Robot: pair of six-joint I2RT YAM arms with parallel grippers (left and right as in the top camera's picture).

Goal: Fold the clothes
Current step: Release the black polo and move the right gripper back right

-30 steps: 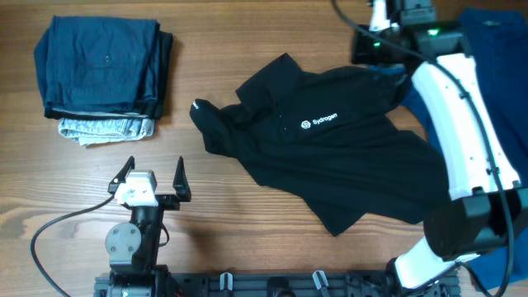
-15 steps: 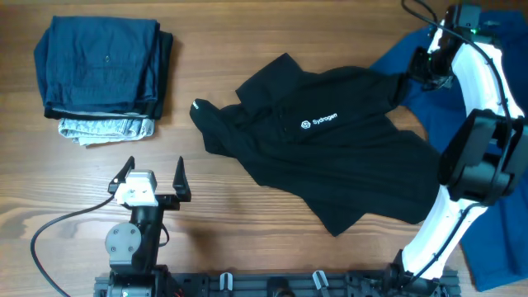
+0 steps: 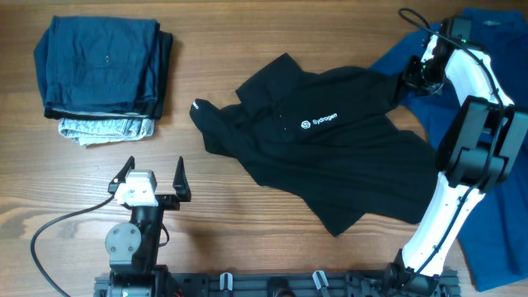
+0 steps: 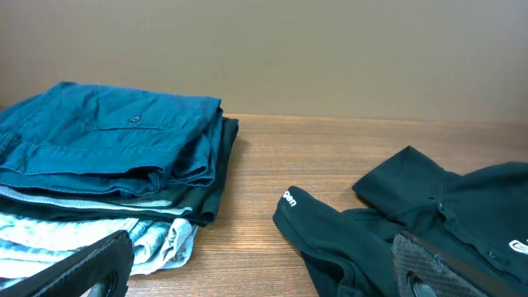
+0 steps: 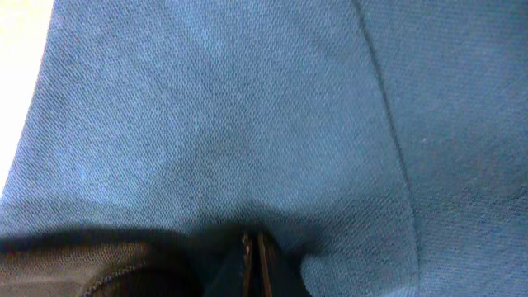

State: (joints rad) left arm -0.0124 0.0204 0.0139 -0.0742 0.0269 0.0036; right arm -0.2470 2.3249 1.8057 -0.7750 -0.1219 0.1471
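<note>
Overhead, the right claw (image 3: 412, 78) is seen clamped on the blue shirt (image 3: 386, 64) beside the black polo (image 3: 355, 153) crumpled mid-desk, the left claw (image 3: 153, 169) spread idle; separation is judged underway, with flattening of the polo required next.

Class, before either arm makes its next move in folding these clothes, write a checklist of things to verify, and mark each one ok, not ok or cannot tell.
1. The left gripper is open and empty: ok.
2. The right gripper is shut on the blue shirt: ok.
3. The black polo lies flat: not ok, it is rumpled.
4. The blue shirt lies apart from the black polo: not ok, they meet at the right gripper.
5. The folded stack is clear of the black polo: ok.
6. The pinch is deep enough to hold: cannot tell.
</note>
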